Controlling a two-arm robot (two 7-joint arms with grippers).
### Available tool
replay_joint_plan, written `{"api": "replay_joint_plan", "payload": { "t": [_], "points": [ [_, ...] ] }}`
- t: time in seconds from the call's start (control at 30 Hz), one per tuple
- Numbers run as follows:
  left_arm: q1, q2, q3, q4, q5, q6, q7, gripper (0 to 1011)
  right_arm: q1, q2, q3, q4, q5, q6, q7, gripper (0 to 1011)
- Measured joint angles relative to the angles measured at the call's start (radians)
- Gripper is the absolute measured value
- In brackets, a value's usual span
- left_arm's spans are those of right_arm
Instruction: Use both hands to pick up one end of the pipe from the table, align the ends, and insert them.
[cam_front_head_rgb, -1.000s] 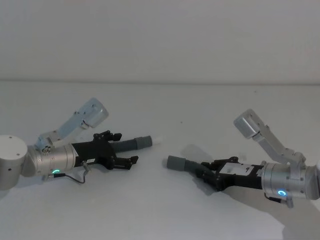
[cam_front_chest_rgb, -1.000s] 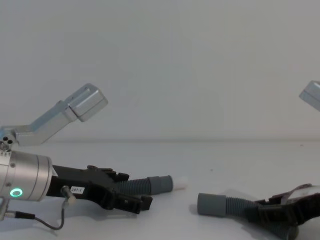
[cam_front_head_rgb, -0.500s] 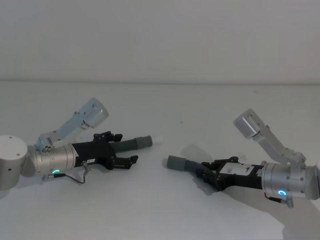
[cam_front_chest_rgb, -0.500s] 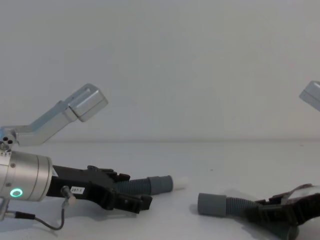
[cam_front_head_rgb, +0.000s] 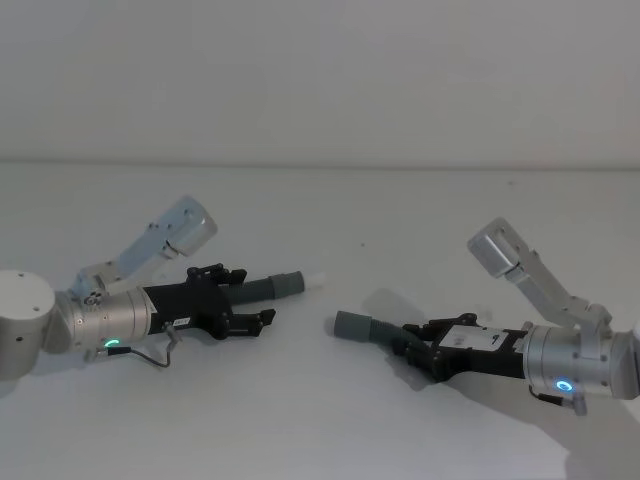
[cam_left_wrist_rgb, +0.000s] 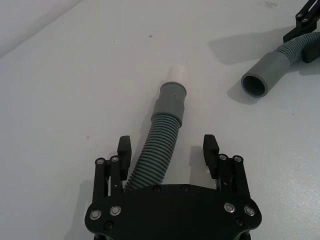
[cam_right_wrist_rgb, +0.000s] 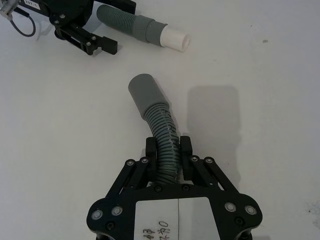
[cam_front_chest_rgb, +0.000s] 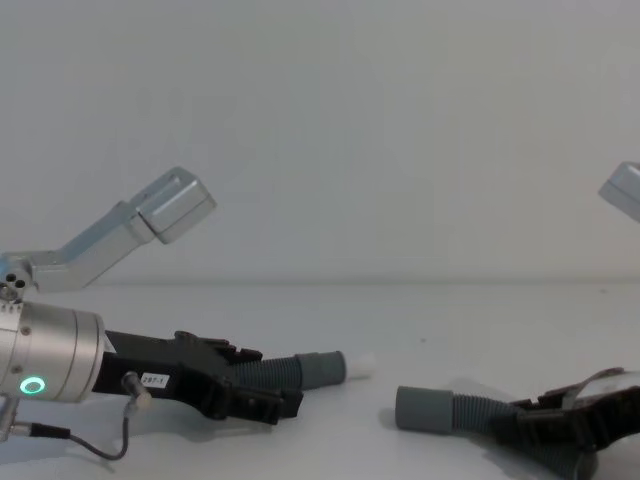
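Observation:
The short pipe piece (cam_left_wrist_rgb: 162, 137) lies on the white table (cam_front_head_rgb: 320, 420), its grey collar (cam_left_wrist_rgb: 170, 100) and white tip (cam_left_wrist_rgb: 177, 74) pointing right. My left gripper (cam_front_head_rgb: 248, 293) is open around its ribbed part, one finger on each side with a gap. My right gripper (cam_right_wrist_rgb: 169, 146) is shut on the longer ribbed piece (cam_right_wrist_rgb: 160, 122). That piece's open collar (cam_front_head_rgb: 350, 324) points left toward the white tip (cam_front_head_rgb: 315, 279), a short gap apart, and casts a shadow on the table. In the chest view both ends (cam_front_chest_rgb: 322, 369) (cam_front_chest_rgb: 425, 410) sit low, near the table.
The white table stretches wide around both arms, with a plain pale wall behind. Silver forearm links rise behind each gripper (cam_front_head_rgb: 170, 235) (cam_front_head_rgb: 500, 250). A thin cable loops under the left wrist (cam_front_head_rgb: 150, 352).
The left gripper's fingers have drawn slightly closer around the short piece. The right gripper and its hose have barely moved.

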Motion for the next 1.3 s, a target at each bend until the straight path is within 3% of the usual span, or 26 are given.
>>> {"api": "replay_joint_plan", "payload": {
  "t": [1.3],
  "points": [
    [0.0,0.0,0.0,0.0,0.0,0.0,0.0,622,0.0,0.0,0.0,0.0,0.0,0.0,0.0,266]
  ]
}}
